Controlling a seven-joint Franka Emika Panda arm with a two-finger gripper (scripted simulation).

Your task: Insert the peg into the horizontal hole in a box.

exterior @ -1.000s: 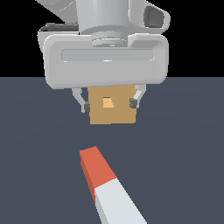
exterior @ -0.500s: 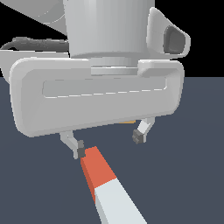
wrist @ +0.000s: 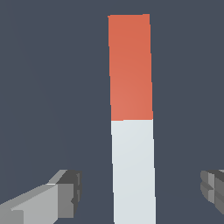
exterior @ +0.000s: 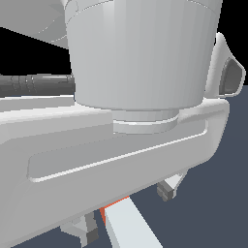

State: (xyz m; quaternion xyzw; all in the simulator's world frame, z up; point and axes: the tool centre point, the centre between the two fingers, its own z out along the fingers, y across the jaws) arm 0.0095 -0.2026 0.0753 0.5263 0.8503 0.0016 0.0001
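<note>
One gripper [wrist: 140, 192] is filling most of the exterior view, its two fingers [wrist: 65, 192] standing spread wide with nothing between the pads touching. One peg [wrist: 131, 118] is lying flat on the dark floor [wrist: 43, 87], its white half between the fingers and its red half farther out. The box is not visible.

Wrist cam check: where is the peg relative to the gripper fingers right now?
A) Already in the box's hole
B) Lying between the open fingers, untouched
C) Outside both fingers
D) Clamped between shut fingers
B: in the wrist view the peg lies in the gap of the gripper, with floor showing between it and each of the fingers.
</note>
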